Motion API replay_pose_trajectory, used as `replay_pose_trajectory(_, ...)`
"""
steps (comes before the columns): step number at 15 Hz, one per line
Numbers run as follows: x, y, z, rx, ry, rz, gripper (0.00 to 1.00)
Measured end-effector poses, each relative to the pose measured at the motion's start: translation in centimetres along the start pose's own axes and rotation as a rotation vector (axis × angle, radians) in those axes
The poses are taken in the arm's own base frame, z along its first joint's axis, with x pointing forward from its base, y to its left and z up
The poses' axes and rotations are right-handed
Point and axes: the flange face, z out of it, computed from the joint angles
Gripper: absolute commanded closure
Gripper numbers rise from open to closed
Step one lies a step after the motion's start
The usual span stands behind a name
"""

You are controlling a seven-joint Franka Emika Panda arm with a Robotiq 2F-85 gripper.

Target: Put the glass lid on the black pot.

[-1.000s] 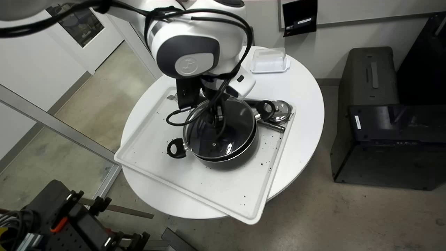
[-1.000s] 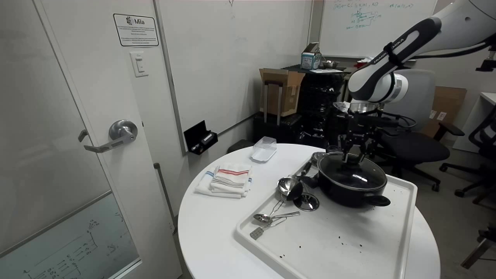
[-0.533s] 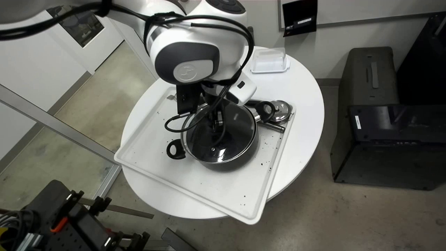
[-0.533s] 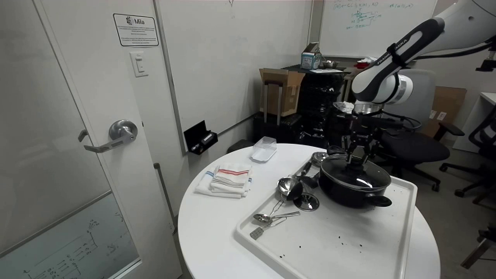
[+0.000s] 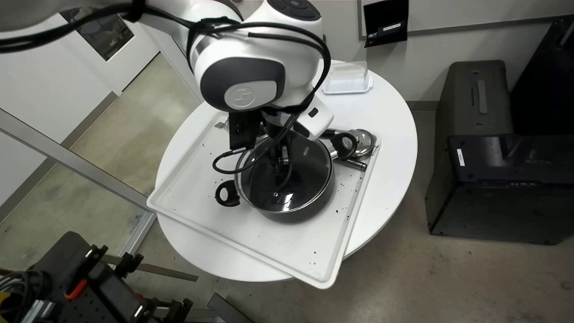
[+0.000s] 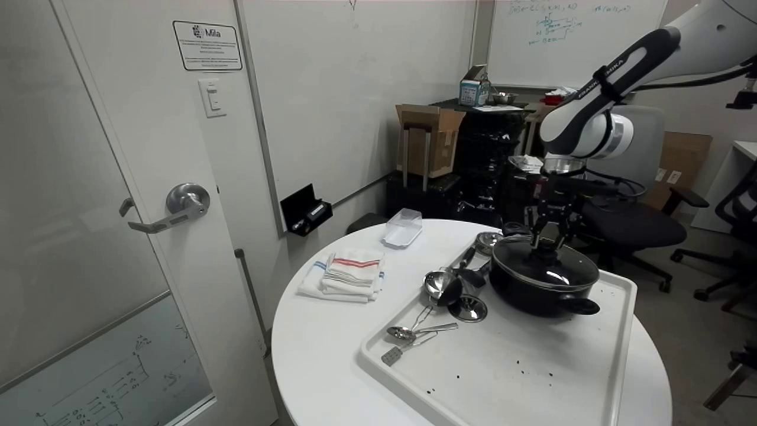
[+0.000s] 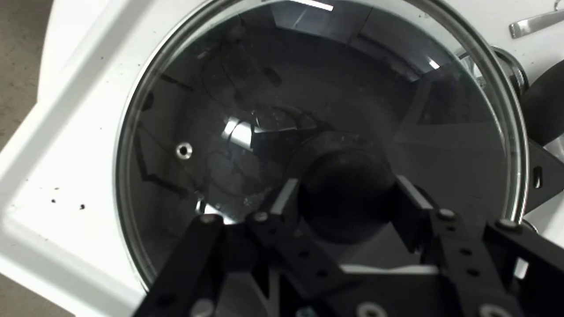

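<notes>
The glass lid (image 5: pixel 309 175) lies over the black pot (image 5: pixel 298 218), its rim lined up with the pot's rim; it also shows in an exterior view (image 6: pixel 571 266). The pot (image 6: pixel 523 299) stands on the white tray, a black handle on either side. My gripper (image 6: pixel 547 244) points down at the lid's centre. In the wrist view my gripper (image 7: pixel 348 191) has a finger against each side of the black knob. The lid (image 7: pixel 335 101) fills most of that view and looks level. The arm and cables hide part of the lid in an exterior view.
The white tray (image 6: pixel 502 367) sits on a round white table (image 6: pixel 313 367). Metal utensils (image 6: pixel 408 333) and small steel cookware (image 6: pixel 439 287) lie beside the pot. Folded towels (image 6: pixel 349 275) and a clear plastic box (image 6: pixel 404 229) stand on the table.
My gripper has moved the lid sideways, closing the visible gap between lid and pot rim. Then lid, pot and gripper have shifted slightly together, rightward in both exterior views.
</notes>
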Motion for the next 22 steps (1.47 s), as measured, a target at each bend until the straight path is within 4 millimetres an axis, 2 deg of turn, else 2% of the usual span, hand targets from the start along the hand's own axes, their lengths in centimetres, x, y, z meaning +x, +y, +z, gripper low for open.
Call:
replay_pose_trajectory(8, 0.51, 0.89, -0.57, -0.003, 0.023, 0.042, 0.73)
replay_pose_trajectory(22, 0.13, 0.00, -0.66, -0.061, 0.061, 0.061, 0.73)
